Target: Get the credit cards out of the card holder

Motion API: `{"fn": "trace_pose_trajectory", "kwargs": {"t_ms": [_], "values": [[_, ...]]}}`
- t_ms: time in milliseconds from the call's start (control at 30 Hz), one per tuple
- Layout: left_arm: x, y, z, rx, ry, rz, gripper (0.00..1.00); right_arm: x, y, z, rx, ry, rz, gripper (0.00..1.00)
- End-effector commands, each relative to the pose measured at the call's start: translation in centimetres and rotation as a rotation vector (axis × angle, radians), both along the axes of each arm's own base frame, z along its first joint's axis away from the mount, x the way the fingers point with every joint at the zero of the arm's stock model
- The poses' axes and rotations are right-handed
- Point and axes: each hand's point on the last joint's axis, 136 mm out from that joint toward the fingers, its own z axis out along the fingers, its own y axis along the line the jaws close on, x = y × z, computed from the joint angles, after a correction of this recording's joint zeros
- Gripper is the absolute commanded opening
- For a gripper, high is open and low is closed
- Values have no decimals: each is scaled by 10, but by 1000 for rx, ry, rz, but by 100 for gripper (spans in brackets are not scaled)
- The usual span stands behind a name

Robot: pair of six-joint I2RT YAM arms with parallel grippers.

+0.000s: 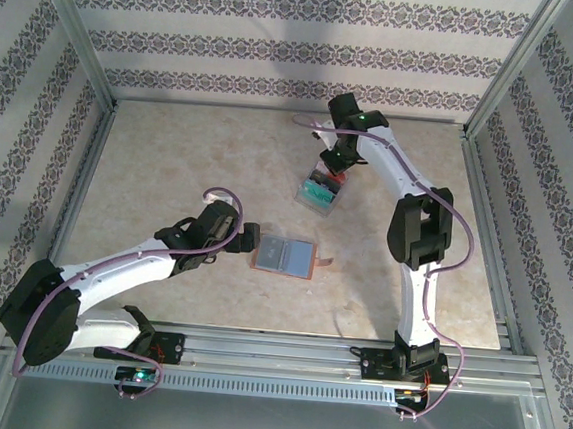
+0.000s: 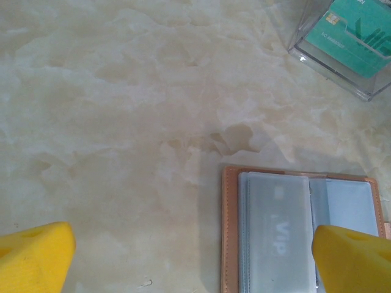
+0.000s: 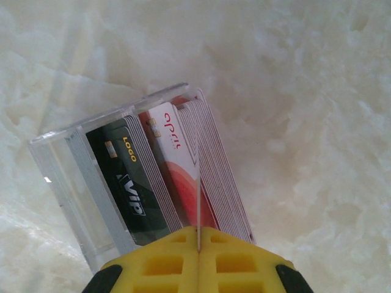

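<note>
Your right end effector [image 3: 198, 235] pinches a thin card [image 3: 198, 183] edge-on over the clear box [image 3: 67, 159]; released crooked, it could snag the stacked cards [image 3: 177, 171]. Your left end effector [image 2: 192, 256] is spread at the card holder [image 2: 231, 232] on the surface [image 2: 122, 122].

Brown card holder [image 2: 230, 232], perhaps grey-blue pockets [image 2: 345, 204]

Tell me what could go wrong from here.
The right end effector pinches a thin card edge-on above the clear box; lowering may snag the cards inside or tip the box. The open left end effector hangs by the card holder; closing could shove it rather than grip the VIP card.
</note>
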Motion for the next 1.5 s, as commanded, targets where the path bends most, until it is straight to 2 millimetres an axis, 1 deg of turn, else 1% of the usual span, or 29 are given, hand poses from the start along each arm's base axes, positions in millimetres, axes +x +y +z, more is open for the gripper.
{"fn": "trace_pose_trajectory", "kwargs": {"t_ms": [0, 167, 300, 633, 900, 1033, 1467], "values": [[2, 3, 6, -6, 9, 19, 99, -1, 0, 0, -52, 3, 25, 3], [2, 5, 5, -11, 11, 25, 99, -1, 4, 2, -39, 0, 43, 4], [2, 5, 5, -15, 11, 27, 99, -1, 8, 0, -44, 3, 71, 4], [2, 9, 7, -21, 7, 36, 99, -4, 23, 1, -51, -6, 148, 3], [2, 12, 9, -27, -4, 44, 99, 0, 17, -1, -101, -13, 157, 3], [1, 14, 10, -26, -6, 49, 99, 0, 18, -2, -95, -10, 164, 3], [-1, 21, 18, -43, -37, 69, 99, 5, 12, -12, -143, -5, 172, 3]]}}
